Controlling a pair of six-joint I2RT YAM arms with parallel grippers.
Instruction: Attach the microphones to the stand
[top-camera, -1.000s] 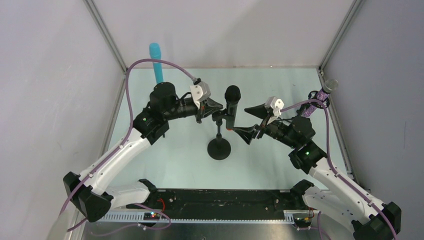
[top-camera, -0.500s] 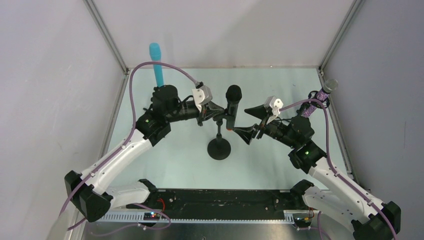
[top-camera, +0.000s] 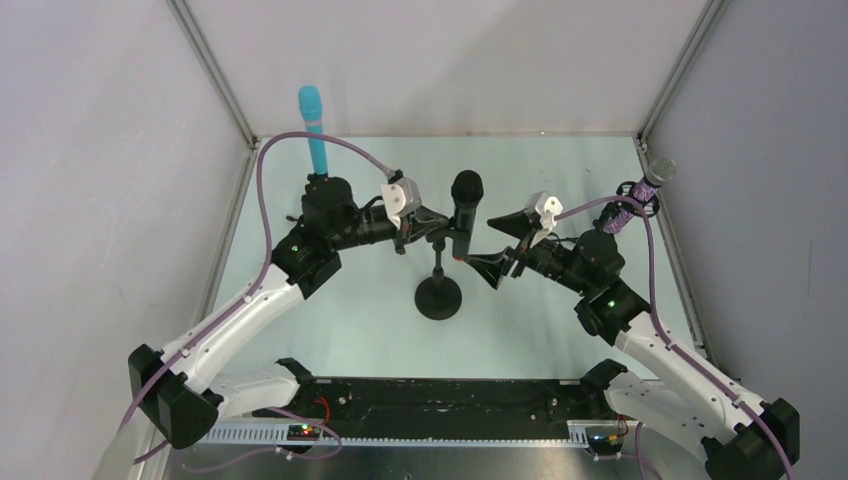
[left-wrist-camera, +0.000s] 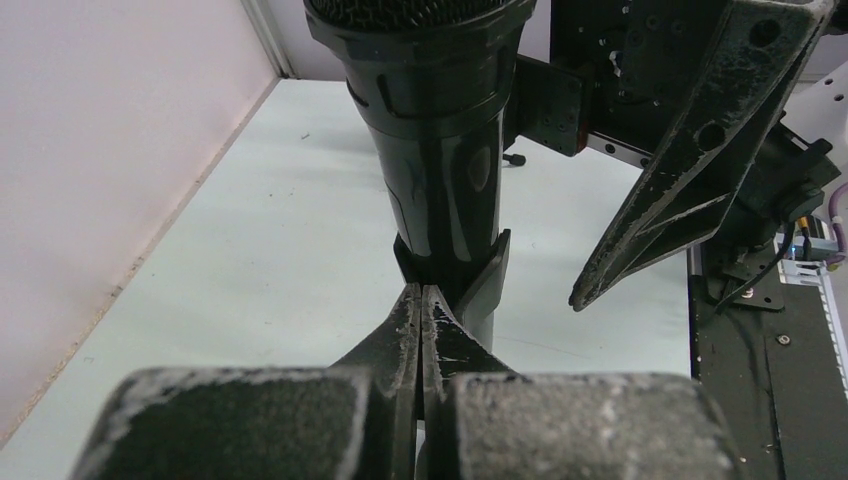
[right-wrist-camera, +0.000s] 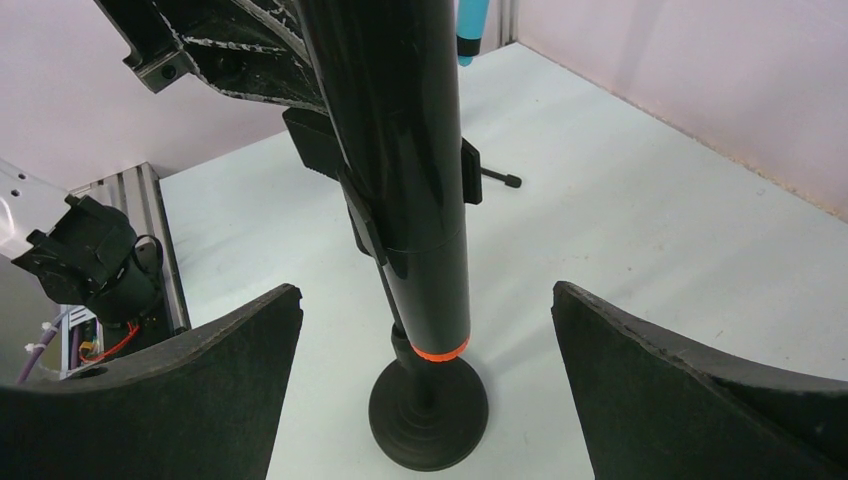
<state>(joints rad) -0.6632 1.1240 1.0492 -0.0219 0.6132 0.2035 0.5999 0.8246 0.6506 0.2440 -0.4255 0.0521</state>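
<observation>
Soft, even light from overhead keeps the pale table bright right out to its far corners, leaving only a faint, diffuse shadow around the stand base. The glossy barrel of the black microphone carries long pale streaks of glare in both wrist views. The overhead view is sharp throughout, while the left gripper and right gripper blur at the bottom edge of their own views.

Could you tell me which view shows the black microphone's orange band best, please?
The right wrist view: the orange band rings the lower end of the black microphone, large and unobstructed. The top external view shows only a tiny orange speck. The left wrist view shows the microphone's upper body, not the band.
</observation>
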